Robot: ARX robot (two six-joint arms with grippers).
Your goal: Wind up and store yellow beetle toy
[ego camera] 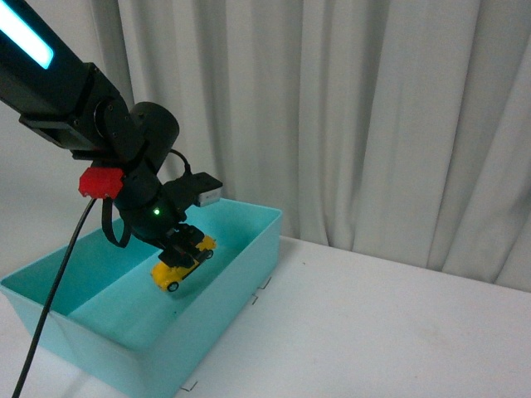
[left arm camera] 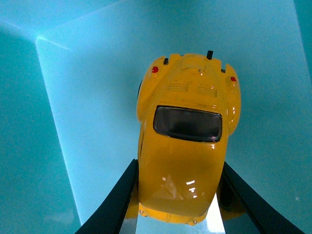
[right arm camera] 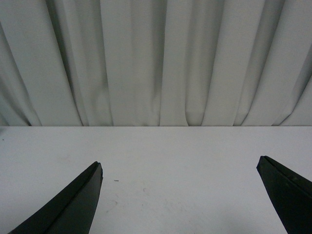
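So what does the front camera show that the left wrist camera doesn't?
Only the front view shows the left arm, the turquoise bin in full, the white table and the curtain. Only the left wrist view shows the dark rear window and red tail lights up close. Both show the yellow beetle toy gripped in the left claw, inside the bin.

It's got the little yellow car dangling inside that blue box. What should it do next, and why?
Probably lower the left gripper slightly, then open its fingers. The yellow beetle toy is clamped between them, tilted, and sits inside the teal bin. Whether it touches the floor is unclear, so easing down first should keep it from dropping.
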